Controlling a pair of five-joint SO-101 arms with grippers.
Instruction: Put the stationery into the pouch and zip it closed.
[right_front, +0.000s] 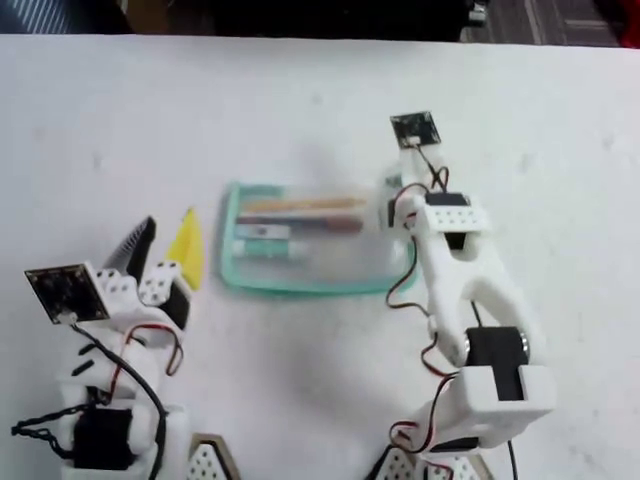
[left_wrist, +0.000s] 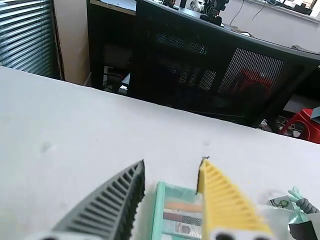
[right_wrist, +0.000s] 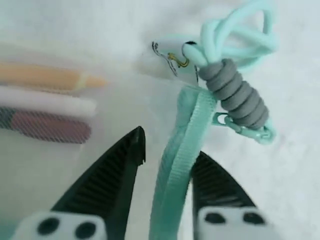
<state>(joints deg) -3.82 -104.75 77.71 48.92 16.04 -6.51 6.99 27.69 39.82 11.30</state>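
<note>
The clear pouch with a mint edge lies flat mid-table, holding a wooden pencil, a white stick and a dark red item. In the right wrist view my right gripper is open, its black fingers astride the pouch's mint zipper band, just short of the grey-wrapped pull cord. The pencil shows inside. From above, the right gripper is at the pouch's right end. My left gripper, one finger black and one yellow, stands open just off the pouch's left end, holding nothing.
The white table stretches bare behind and in front of the pouch. Its far edge meets dark furniture. Both arm bases stand at the near edge.
</note>
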